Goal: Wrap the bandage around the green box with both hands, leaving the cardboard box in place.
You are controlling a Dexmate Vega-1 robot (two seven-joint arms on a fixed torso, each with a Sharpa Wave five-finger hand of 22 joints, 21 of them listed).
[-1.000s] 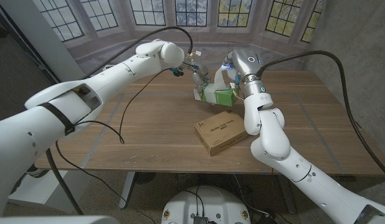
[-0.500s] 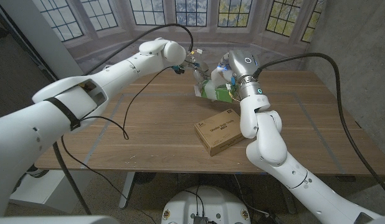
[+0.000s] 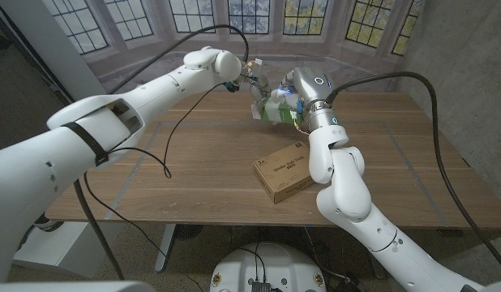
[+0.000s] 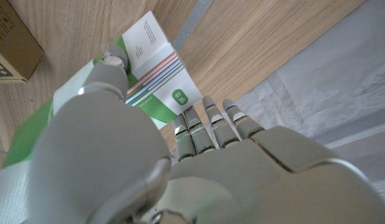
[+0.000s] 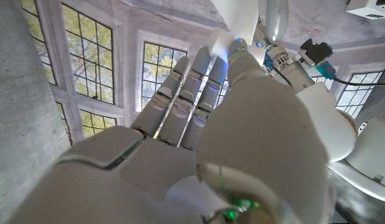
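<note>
I have both arms stretched toward the far side of the counter (image 3: 194, 170), meeting in the upper middle of the head view. My left robot hand (image 3: 252, 83) comes in from the upper left and my right robot hand (image 3: 289, 96) from just right of centre, and the green box (image 3: 276, 113) sits between them, lifted and tilted above the wood. White bandage (image 3: 259, 110) shows against the box's left end, next to my left fingers.

In the left wrist view, my left robot hand (image 4: 199, 155) has its fingers (image 4: 211, 121) reaching to the edge of the green box (image 4: 158, 78), whose white face carries coloured stripes and a small green logo. A pale band of bandage (image 4: 18, 183) crosses the green side at the lower left of that frame. The hand touches the box, but I cannot tell whether it grips it.

In the right wrist view, my right robot hand (image 5: 199, 118) shows its palm side and thumb, fingers (image 5: 180, 93) extended together toward the windows, with a strip of white bandage (image 5: 239, 18) above the fingertips. I cannot tell whether this hand holds anything.

The cardboard box (image 3: 289, 173) lies flat on the counter below the hands, near the middle of the head view, well apart from the green box. Its corner (image 4: 12, 40) shows at the upper left of the left wrist view.
</note>
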